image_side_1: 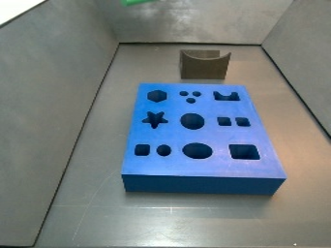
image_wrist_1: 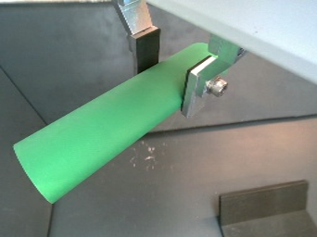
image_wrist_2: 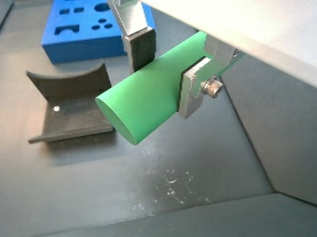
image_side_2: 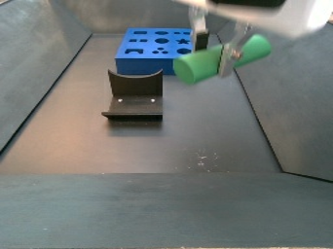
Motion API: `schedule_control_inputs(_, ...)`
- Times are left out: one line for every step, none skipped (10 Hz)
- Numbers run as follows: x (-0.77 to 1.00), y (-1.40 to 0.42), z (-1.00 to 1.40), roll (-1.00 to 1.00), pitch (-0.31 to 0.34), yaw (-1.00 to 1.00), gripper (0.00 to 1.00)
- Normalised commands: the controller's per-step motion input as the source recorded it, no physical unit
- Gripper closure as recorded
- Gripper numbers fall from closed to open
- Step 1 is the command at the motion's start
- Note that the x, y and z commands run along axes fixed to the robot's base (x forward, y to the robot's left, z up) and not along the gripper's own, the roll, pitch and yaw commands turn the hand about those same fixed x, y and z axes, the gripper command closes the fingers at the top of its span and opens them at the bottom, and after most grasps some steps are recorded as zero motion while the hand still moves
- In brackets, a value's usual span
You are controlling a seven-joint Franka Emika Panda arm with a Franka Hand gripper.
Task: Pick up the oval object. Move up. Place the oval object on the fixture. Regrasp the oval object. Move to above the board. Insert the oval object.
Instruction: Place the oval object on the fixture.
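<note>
Gripper raised above dark grey floor, jaws clenched on smooth bright green rod-like oval object, flat silver fingers pressing its sides near one end. Peg held roughly level in air, clear of floor, in both wrist views and in a side view. Small dark notched fixture stands on floor between gripper and thick blue board with dark cut-out holes. No readable writing or labels visible.
</note>
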Motion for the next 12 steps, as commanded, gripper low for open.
schedule_control_inputs(1.00, -0.99, 0.06, -0.07, 0.095, 1.00, 1.00)
schedule_control_inputs(1.00, -0.98, 0.00, -0.08, 0.099, 1.00, 1.00)
schedule_control_inputs(1.00, -0.92, 0.01, -0.08, 0.105, 1.00, 1.00)
schedule_control_inputs(1.00, -0.82, 0.01, -0.08, 0.121, 1.00, 1.00)
schedule_control_inputs(1.00, -0.76, 0.01, -0.09, 0.131, 1.00, 1.00)
schedule_control_inputs(1.00, -0.62, 0.01, -0.09, 0.155, 1.00, 1.00)
schedule_control_inputs(1.00, -0.52, 0.01, -0.10, 0.178, 1.00, 1.00)
schedule_control_inputs(1.00, -0.46, 0.01, -0.11, 0.202, 1.00, 1.00)
schedule_control_inputs(1.00, -0.37, 0.00, -0.12, 0.229, 1.00, 1.00)
schedule_control_inputs(1.00, -0.31, 0.01, -0.14, 0.260, 1.00, 1.00)
schedule_control_inputs(1.00, -0.25, 0.01, -0.16, 0.309, 1.00, 1.00)
schedule_control_inputs(1.00, -0.19, 0.01, -0.15, 0.273, 0.67, 1.00)
